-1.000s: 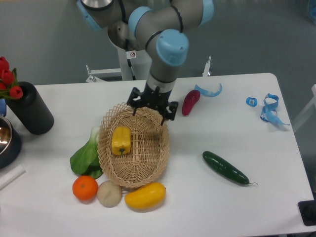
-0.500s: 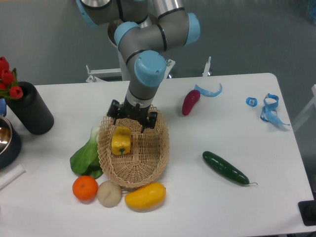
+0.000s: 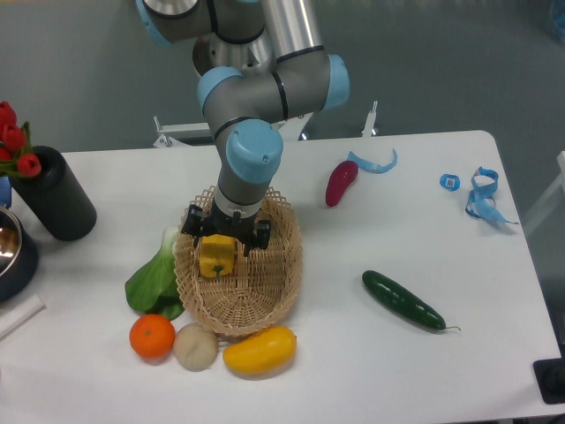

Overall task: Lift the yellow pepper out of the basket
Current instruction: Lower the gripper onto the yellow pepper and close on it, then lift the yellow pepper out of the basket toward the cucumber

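A: Where does the yellow pepper (image 3: 217,257) sit relative to the hand (image 3: 225,237)?

B: Directly under it. Pepper lies inside the basket (image 3: 265,300), in the left-rear half. The hand is down over the pepper's top, one finger (image 3: 192,224) on its left, the other on its right. Upper part of the pepper is hidden by the hand.

A: Hand state?

B: Spread wide, fingers straddle the pepper. Can't tell if the pads touch it. Pepper rests on the basket weave.

A: What's around the basket?

B: On the desk (image 3: 371,353): bok choy (image 3: 152,278) against the basket's left rim, orange (image 3: 152,336), a pale round fruit (image 3: 195,346) and a yellow mango (image 3: 259,350) along the front rim. Cucumber (image 3: 403,300) well apart on the right, a dark red vegetable (image 3: 341,182) behind and right of the basket. Black cylinder with red tulips (image 3: 51,193) at far left.
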`<state>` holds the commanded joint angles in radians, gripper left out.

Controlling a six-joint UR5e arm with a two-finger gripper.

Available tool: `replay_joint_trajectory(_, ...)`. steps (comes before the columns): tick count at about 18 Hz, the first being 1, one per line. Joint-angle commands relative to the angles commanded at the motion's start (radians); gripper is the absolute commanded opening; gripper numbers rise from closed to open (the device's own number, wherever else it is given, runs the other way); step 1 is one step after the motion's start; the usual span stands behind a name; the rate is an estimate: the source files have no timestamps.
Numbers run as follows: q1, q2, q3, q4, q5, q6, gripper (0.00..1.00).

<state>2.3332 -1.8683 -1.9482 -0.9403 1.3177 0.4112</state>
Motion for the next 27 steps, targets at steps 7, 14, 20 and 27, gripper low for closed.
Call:
replay_joint_trajectory(7, -0.015, -0.018, 0.003, 0.008, 0.0, -0.005, 0.87)
replay_joint_trajectory(14, -0.015, -0.012, 0.009, 0.009, 0.015, -0.002, 0.14)
replay_joint_trajectory(20, 0.015, 0.009, 0.08, 0.005, 0.064, 0.017, 0.13)
replay_joint_trajectory(27, 0.146, 0.02, 0.262, -0.014, 0.066, 0.144, 0.13)
